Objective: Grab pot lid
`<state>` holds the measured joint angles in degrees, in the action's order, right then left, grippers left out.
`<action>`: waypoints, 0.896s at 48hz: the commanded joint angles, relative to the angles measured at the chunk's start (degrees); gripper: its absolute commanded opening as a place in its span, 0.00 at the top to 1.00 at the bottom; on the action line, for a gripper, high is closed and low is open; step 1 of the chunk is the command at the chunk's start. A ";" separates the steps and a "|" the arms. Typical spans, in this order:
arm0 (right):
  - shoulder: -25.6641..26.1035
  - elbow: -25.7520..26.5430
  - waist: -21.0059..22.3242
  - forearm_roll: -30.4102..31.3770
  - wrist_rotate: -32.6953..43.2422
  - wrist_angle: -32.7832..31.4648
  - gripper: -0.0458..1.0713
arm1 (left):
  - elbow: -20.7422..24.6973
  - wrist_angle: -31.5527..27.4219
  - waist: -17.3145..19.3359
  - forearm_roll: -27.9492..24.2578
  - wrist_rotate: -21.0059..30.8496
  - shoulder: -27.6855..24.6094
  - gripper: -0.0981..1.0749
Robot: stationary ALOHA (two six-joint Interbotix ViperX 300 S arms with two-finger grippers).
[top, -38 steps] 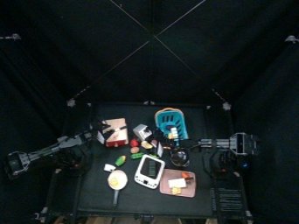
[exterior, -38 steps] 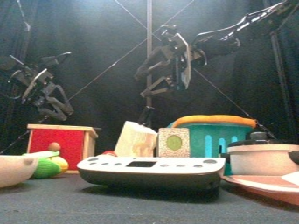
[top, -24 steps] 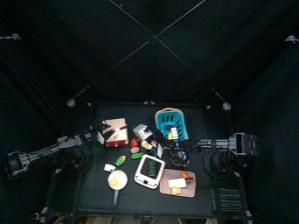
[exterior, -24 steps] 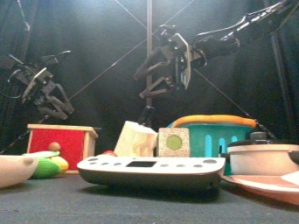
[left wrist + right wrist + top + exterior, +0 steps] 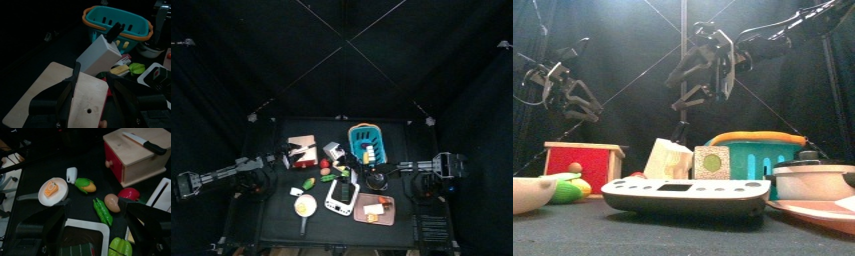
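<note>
The steel pot with its lid (image 5: 376, 180) stands right of the table's middle; in the front view the lid (image 5: 815, 167) with its black knob is low at the right. My right gripper (image 5: 393, 172) hangs open beside and above the pot, high in the front view (image 5: 691, 100). Its wrist view (image 5: 100, 223) shows wide jaws but not the lid. My left gripper (image 5: 262, 163) is open and empty at the table's left edge, raised in the front view (image 5: 573, 105); its wrist view (image 5: 97, 92) looks over the red box's wooden top (image 5: 60, 95).
A teal basket (image 5: 368, 140) stands behind the pot. A red box (image 5: 302, 150), a white carton (image 5: 669, 158), a white scale (image 5: 339, 195), a bowl (image 5: 305, 205), loose vegetables (image 5: 100, 210) and a board (image 5: 374, 209) crowd the table.
My left gripper has moved slightly to the right and risen a little. My right gripper has hardly moved.
</note>
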<state>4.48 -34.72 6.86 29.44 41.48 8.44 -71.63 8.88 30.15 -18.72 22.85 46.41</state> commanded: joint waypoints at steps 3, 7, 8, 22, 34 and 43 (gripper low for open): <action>1.58 1.49 -0.79 -2.99 0.18 -3.43 0.04 | 0.62 0.79 -0.09 -0.18 -0.09 0.00 0.18; 2.55 1.76 -1.85 -7.12 0.00 -8.79 0.04 | 0.53 0.79 -0.09 -0.18 -0.09 0.00 0.18; 2.81 1.85 -2.02 -7.65 0.00 -9.84 0.04 | 0.53 0.79 -0.09 -0.18 -0.09 0.00 0.18; 7.38 0.62 -7.29 -12.13 0.26 -21.18 0.04 | 0.44 0.79 -0.09 -0.18 -0.09 0.00 0.18; 10.20 -2.37 -10.28 -23.12 0.26 -23.91 0.04 | 0.35 0.79 -0.09 -0.09 0.00 0.00 0.18; 11.95 -5.10 -11.69 -31.99 0.26 -26.46 0.04 | 0.35 0.70 0.00 -0.09 0.00 0.00 0.18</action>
<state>13.89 -39.81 -4.04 1.05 41.84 -17.05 -71.98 9.14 30.15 -18.81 22.85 46.49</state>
